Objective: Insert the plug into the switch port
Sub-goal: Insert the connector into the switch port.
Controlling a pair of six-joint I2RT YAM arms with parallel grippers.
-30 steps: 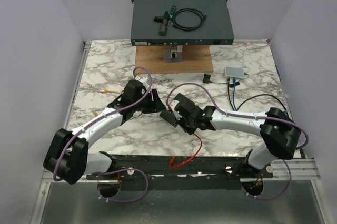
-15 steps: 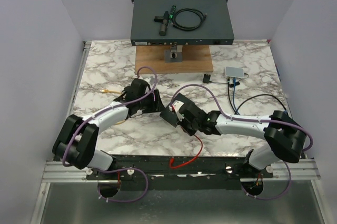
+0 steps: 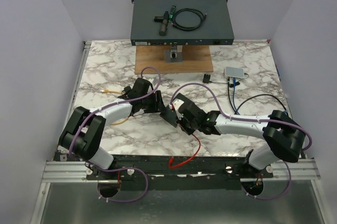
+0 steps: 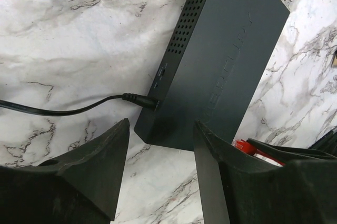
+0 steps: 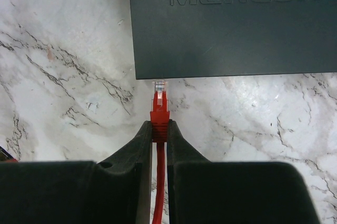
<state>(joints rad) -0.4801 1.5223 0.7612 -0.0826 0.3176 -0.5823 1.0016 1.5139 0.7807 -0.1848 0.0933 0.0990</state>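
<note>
A: top view first?
B: white marble-look table (image 3: 247,63), grey veins; pale lilac walls (image 3: 31,34) on three sides; metal rail (image 3: 295,167) along the near edge. Dark rack unit (image 3: 210,29) at the back, a coiled black cable (image 3: 188,27) on its lid; wood board (image 3: 152,61) in front of it; white box (image 3: 235,71) to the right, blue leads (image 3: 231,90) running off it. No writing readable from up here.
A: arms?
B: both reach to mid-table, tips close together; left gripper (image 3: 156,102), right gripper (image 3: 177,120); switch (image 3: 168,114) sits between them, mostly hidden; red cable (image 3: 196,148) trails from the right one to the near edge.
A: left wrist?
B: switch lies flat on the marble; vent holes down one side; black cord (image 4: 79,109) plugged into that same side. Embossed lettering on the lid, seen side-on, hard to read here. Jaws apart, straddling the switch's near corner; can't tell if they touch it.
A: right wrist?
B: lid reads "MERCUR"; the rest is cut by the frame edge. Fingers (image 5: 142,145) pinched on the red plug (image 5: 159,103) just behind its clear tip; tip points at the switch's near edge, right up against it; contact can't tell; port hidden from this angle.
</note>
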